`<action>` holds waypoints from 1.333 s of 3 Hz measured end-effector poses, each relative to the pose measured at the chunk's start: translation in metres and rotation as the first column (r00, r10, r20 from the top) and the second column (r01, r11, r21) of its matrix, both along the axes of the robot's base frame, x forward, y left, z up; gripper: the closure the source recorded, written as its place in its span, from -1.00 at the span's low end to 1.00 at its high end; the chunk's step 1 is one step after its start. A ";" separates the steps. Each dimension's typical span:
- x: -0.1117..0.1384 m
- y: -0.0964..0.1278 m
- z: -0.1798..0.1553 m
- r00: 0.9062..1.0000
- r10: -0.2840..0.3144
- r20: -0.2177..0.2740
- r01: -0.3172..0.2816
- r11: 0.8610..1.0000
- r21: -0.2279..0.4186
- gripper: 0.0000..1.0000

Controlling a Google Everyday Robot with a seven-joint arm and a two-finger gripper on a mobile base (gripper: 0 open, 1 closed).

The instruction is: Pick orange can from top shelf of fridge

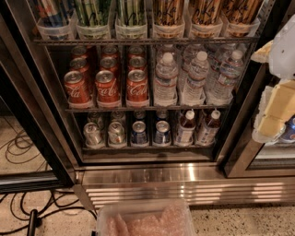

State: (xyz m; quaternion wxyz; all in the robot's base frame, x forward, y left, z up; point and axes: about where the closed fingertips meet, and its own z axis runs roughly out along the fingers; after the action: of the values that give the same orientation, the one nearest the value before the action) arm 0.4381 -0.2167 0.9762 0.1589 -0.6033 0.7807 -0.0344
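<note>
The fridge (184,182) stands open in front of me. Its top shelf (138,41) is a thin wire rack carrying clear tubs of tall cans. Three copper-orange cans with dark scrawls stand in the right-hand tubs: one (168,11), a second (205,11) and a third (239,11). Their tops are cut off by the upper frame edge. My gripper (274,113), white and pale yellow, hangs at the right edge, in front of the right door frame. It is below and to the right of the orange cans and is not touching them.
Blue-and-red cans fill the top shelf's leftmost tub, green-and-white striped cans the next two. Red cola cans (107,85) and water bottles (196,78) sit on the middle rack. Small cans and brown bottles (184,126) are below. A clear plastic bin (145,219) is at the bottom. Cables (27,207) lie on the floor at left.
</note>
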 end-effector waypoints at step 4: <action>0.024 0.042 0.002 0.975 -0.066 0.214 0.013 0.971 0.240 -1.00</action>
State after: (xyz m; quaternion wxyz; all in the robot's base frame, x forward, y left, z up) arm 0.4620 -0.1743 0.9778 0.3148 -0.5567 0.7687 -0.0108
